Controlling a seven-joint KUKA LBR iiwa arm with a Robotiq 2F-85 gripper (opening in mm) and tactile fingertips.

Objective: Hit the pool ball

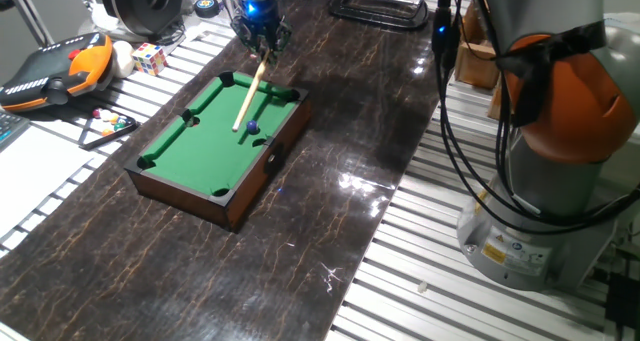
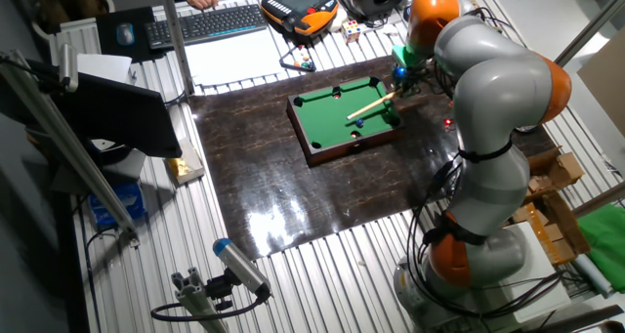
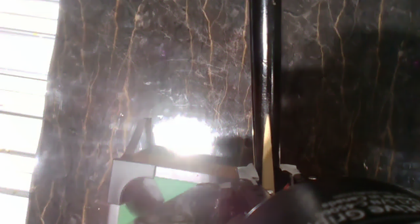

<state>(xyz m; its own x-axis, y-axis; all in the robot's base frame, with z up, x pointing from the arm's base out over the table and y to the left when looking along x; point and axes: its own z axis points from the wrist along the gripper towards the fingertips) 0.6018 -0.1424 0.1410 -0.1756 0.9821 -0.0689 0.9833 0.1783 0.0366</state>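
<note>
On the pool table (image 1: 190,146), the cue (image 1: 249,98) slants down across the felt, its tip just beside the ball (image 1: 252,127), ready for a push. Above the far rim, the gripper (image 1: 262,43) is closed on the cue's upper end.

Bright green felt framed in dark brown wood was seen on the miniature pool table (image 1: 205,141). A dark blue pool ball (image 1: 252,127) and a pale tan cue stick (image 1: 249,97) were shown on it. The bench (image 1: 330,211) was patterned in dark marble with orange veins.
</note>
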